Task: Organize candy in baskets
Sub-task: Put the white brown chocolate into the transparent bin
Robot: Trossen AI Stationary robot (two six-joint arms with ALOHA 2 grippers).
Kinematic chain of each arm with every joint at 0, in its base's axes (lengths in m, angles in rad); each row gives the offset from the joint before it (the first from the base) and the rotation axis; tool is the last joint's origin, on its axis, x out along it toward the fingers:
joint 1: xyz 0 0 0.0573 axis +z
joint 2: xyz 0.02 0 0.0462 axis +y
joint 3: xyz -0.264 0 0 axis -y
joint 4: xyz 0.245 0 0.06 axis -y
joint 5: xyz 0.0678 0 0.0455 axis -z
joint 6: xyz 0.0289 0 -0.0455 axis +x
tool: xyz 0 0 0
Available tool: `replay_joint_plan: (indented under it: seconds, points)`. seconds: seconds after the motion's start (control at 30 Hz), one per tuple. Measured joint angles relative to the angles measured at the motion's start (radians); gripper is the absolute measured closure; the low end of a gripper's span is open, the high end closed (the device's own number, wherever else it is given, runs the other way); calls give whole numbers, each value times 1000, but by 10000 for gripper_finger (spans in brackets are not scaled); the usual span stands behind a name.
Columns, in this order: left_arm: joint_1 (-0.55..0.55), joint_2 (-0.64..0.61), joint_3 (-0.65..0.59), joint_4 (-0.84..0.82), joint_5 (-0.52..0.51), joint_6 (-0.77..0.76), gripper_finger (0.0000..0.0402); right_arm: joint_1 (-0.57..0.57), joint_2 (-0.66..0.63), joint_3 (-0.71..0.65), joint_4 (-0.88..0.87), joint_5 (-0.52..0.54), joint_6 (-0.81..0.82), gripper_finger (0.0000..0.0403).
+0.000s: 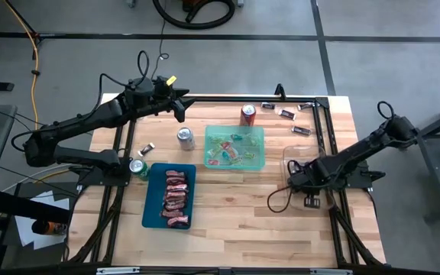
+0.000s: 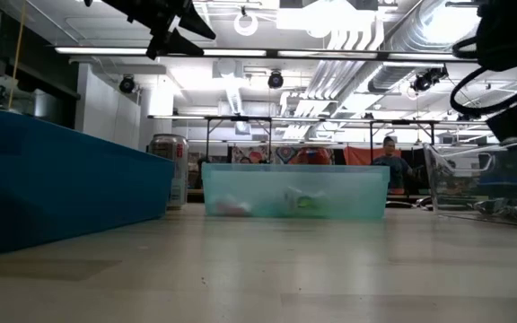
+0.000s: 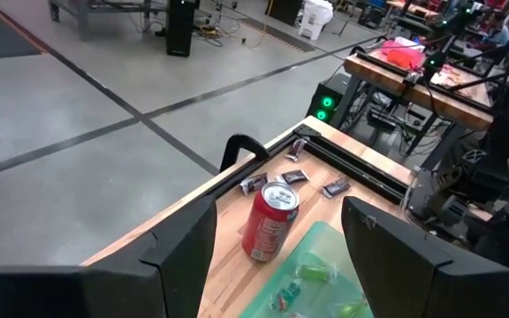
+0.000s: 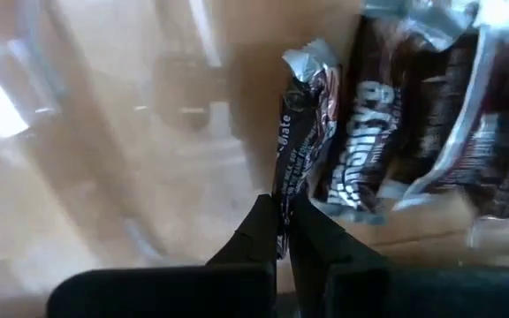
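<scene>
On the wooden table [image 1: 235, 206], the right gripper [image 4: 283, 231] pinches a dark-wrapped candy [image 4: 297, 132] inside the clear basket [image 1: 292, 155] at 3 o'clock, while the left gripper [image 1: 180, 107], fingers spread, hovers at 11 o'clock short of the red soda can [image 3: 268, 221].

Near edge of table [image 1: 235, 237]: bare wood, open passage. Centre crowded: teal basket [image 1: 153, 210], green basket [image 1: 260, 156], silver can standing between them, green can left of teal basket. Red can [image 1: 248, 114] blocks far edge, loose dark candies [image 1: 287, 113] beside it. Right side taken by right arm over clear basket [image 1: 287, 156].
</scene>
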Motion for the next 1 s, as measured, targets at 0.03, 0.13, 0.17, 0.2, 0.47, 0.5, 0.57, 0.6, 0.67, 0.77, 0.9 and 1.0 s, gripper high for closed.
replay_joint_plan:
  seconds: [0.03,0.13,0.17,0.2,0.47,0.5,0.57,0.6,0.67,0.77,0.9,1.0]
  points:
    - [0,0,0,0,0,1,170,-8,0,6,-12,18,-11,403]
    - [0,0,0,0,0,1,170,-33,0,14,-19,48,-15,403]
    - [0,0,0,-1,0,1,170,-44,0,14,-20,51,-16,403]
    - [0,0,0,-3,0,1,170,-52,1,14,-25,64,-18,403]
    - [0,0,0,-30,0,1,170,-96,1,14,-60,141,6,403]
    - [0,0,0,-34,0,1,170,-97,1,14,-61,130,0,403]
    - [0,0,0,-40,0,1,170,-92,1,15,-66,119,-1,403]
    - [0,0,0,-43,0,1,170,-88,1,15,-68,116,-4,403]
    - [0,0,0,-47,0,1,170,-78,1,15,-68,115,-16,403]
    - [0,0,1,-47,0,1,170,-60,1,15,-68,117,-12,403]
    - [0,0,1,-47,1,2,170,-50,0,15,-67,123,0,401]
    - [0,0,1,-46,0,2,170,-50,0,16,-67,123,10,389]
